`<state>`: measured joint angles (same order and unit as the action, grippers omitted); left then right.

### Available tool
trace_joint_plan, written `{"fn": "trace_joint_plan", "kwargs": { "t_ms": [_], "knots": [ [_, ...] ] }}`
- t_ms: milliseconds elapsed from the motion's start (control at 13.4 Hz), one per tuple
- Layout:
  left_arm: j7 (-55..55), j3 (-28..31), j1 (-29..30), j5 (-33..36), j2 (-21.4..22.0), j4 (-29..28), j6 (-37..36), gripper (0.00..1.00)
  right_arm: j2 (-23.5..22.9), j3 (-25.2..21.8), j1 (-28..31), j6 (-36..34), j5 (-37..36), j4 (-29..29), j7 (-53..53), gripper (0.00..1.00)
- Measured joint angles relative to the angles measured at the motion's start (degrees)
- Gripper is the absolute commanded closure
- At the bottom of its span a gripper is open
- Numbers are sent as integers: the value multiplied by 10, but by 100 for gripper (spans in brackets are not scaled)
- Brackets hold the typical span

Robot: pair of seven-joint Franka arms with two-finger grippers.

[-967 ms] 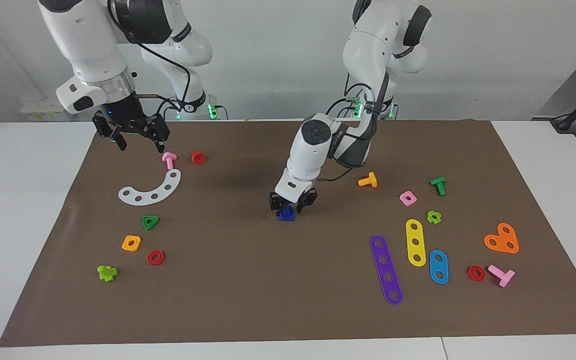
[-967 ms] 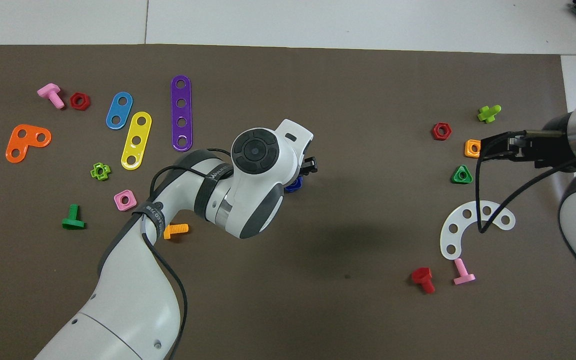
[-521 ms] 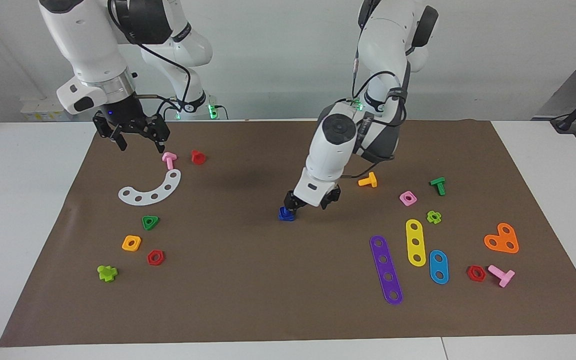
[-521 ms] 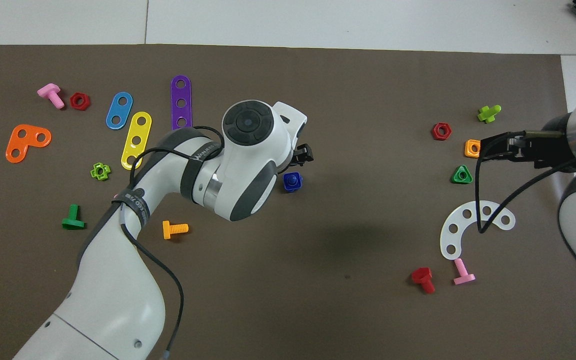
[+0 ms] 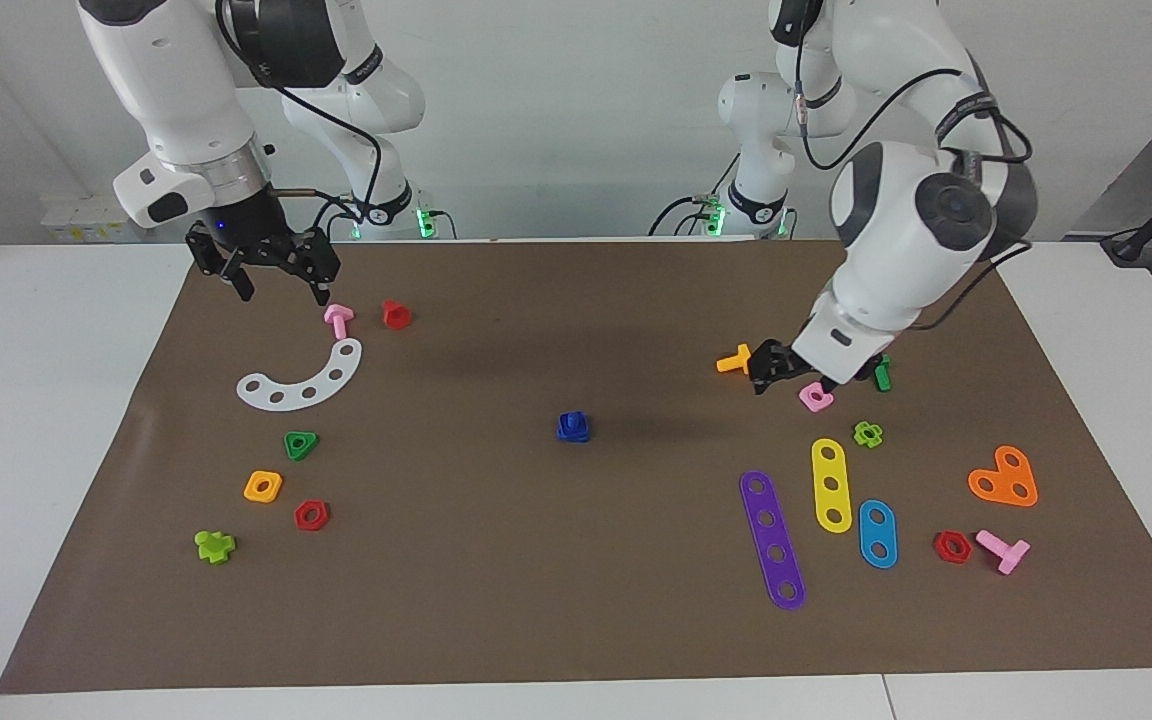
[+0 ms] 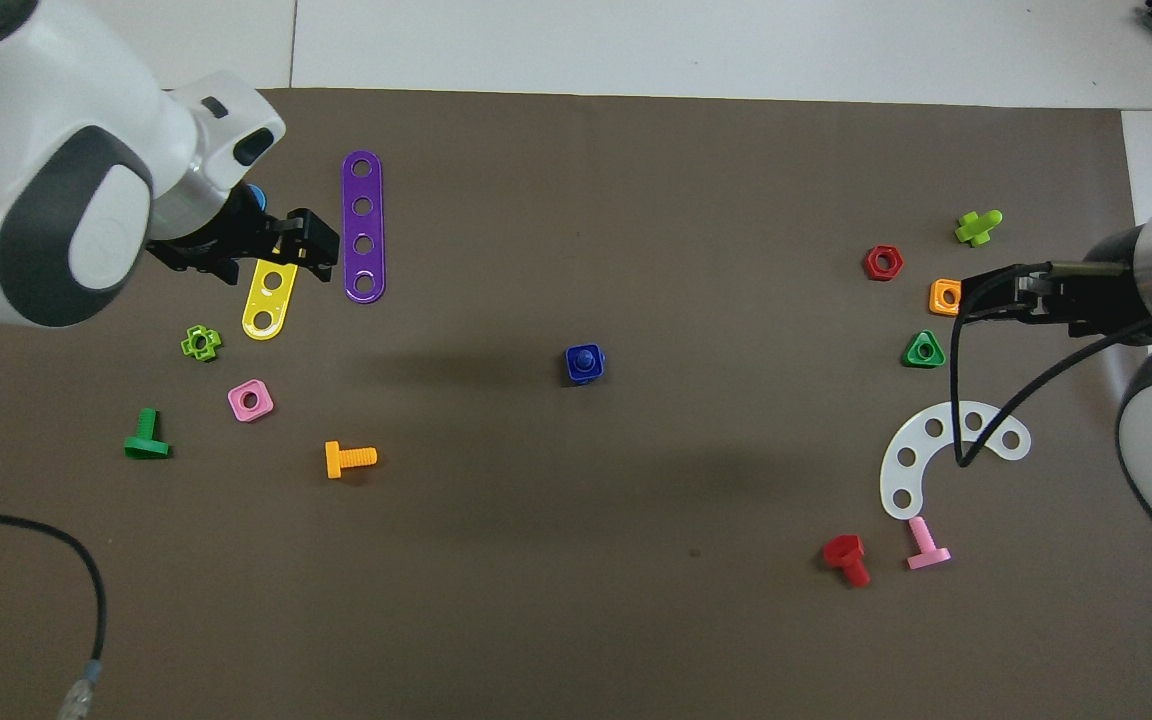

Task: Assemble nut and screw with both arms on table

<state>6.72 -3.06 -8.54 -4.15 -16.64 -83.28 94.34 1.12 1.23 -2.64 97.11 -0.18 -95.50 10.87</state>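
The bench [image 5: 56, 400] is a wide white top with a large brown mat [image 5: 496, 590] spread over most of it, and a plain pale wall [image 5: 556, 120] closes the room where the robots stand. The nut [image 5: 573, 431] sits flat at about the middle of the mat with the screw [image 5: 573, 418] seated in it. From overhead the screw's round shaft end [image 6: 585, 356] shows up through the square nut [image 6: 573, 373]. No gripper touches the pair. The left gripper [image 5: 794, 378] hangs high over the mat toward the left arm's end. Its jaws are spread and empty, over the yellow strip, near the purple strip. A dark green bolt [image 5: 880, 374] peeks out beside its wrist. Farther from the robots there lie a purple strip [image 5: 772, 540], a yellow strip [image 5: 831, 486], a blue strip [image 5: 877, 534] and an orange heart plate [image 5: 1004, 478]. The right arm waits toward its own end, where the right gripper [image 5: 278, 288] is held above the mat with its jaws apart and nothing in them. It is just beside an orange square nut, near a green triangular nut and a white curved plate [image 5: 301, 379]. A pink bolt, a red bolt and a red hex nut [image 5: 311, 515] also lie on that end.
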Motion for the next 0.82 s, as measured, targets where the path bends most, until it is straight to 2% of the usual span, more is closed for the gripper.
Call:
{"fn": "trace_joint_plan", "kwargs": {
  "t_ms": [223, 446, 595, 818],
  "knots": [
    [-28, 0, 33, 28, 81, -79, -4, 0, 0, 0, 0, 0, 0, 0, 0, 0],
    [-28, 0, 44, 34, 153, -108, -8, 0, 0, 0, 0, 0, 0, 0, 0, 0],
    [-28, 1, 48, 34, 175, -103, -11, 0, 0, 0, 0, 0, 0, 0, 0, 0],
    [-30, 1, 49, 34, 177, -94, -11, 0, 0, 0, 0, 0, 0, 0, 0, 0]
  ]
}}
